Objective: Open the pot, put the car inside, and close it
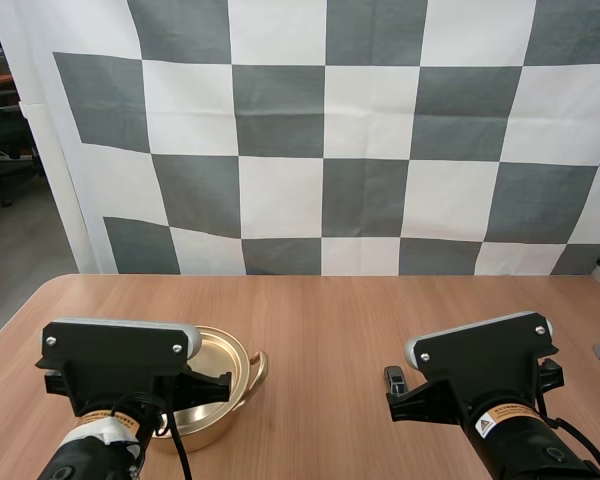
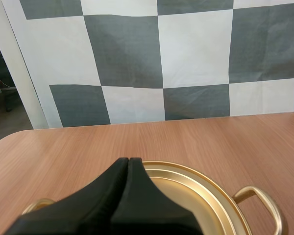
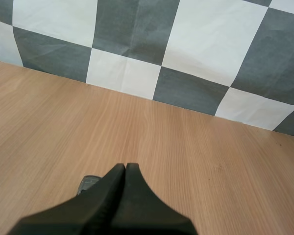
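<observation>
Left gripper (image 2: pixel 129 160) clenched, fingers together as one dark wedge, grasping nothing, hovered over golden pot (image 2: pixel 213 192) on near left of table (image 2: pixel 196 137). Right gripper (image 3: pixel 125 166) likewise clenched and empty, low above bare wood. Small dark car (image 3: pixel 89 183) sat on table just beside right fingertips, well apart from pot.

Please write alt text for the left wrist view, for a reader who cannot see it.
The left gripper, shut, hangs over a gold pot on a wooden table. One loop handle sticks out from the pot's side.
</observation>
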